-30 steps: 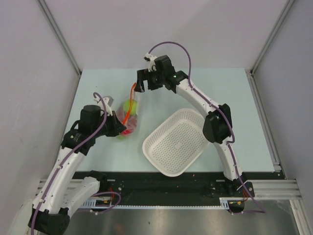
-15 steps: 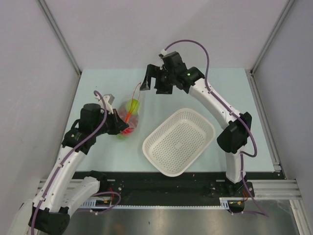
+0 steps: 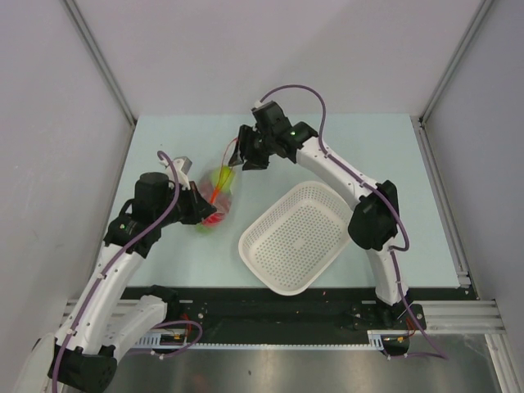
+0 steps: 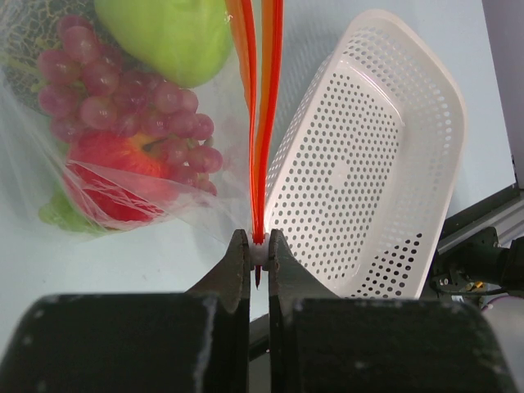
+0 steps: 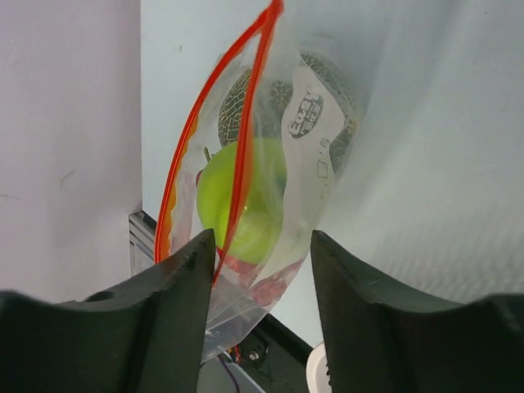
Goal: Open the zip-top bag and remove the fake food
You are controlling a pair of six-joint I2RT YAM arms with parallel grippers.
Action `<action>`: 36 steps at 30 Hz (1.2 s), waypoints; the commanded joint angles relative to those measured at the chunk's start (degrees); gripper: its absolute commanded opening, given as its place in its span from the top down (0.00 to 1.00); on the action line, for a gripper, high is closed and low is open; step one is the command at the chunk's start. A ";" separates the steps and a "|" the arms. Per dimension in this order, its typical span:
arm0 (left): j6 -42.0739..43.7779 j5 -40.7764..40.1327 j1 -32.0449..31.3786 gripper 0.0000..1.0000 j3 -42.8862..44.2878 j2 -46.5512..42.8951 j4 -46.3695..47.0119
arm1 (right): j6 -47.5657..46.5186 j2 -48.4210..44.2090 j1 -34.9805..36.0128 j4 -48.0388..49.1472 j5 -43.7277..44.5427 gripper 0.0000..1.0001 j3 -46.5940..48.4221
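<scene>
Step in hand: opening the mouth, with nothing removed yet. The zip-top bag [image 3: 219, 195] is lying on the table [image 3: 368, 147] left of centre, just beside the white basket [image 3: 299, 237] and between the two arms. The left gripper [image 4: 257, 239] is pinching the near end of the orange zip strip [image 4: 262, 123], jaws closed on it. The right gripper [image 5: 260, 241] is hovering at the far end, jaws spread, gripping nothing. The strip's two tracks are bowing apart there. The green apple [image 4: 168, 37], grape bunch [image 4: 139, 98] and red fruit [image 4: 115, 176] are sitting inside. Next move, as judged: the right gripper needs to close on one lip only and draw it away from the other.
</scene>
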 commanded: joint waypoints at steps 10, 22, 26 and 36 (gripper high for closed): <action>-2.42 -5.25 -0.19 0.34 8.34 2.23 1.15 | 1.70 -1.58 2.20 2.98 -3.39 1.00 2.70; 0.40 -16.69 -3.26 0.41 18.81 17.88 1.41 | 3.37 -3.87 3.00 2.27 -2.77 1.00 1.65; 1.53 -21.78 -6.07 0.37 20.65 21.83 -0.34 | 3.55 -4.13 3.08 2.45 -2.77 1.00 1.74; 3.12 -26.44 -6.43 1.00 21.36 23.34 -2.19 | -4.25 -6.06 3.09 -4.48 1.26 0.90 0.25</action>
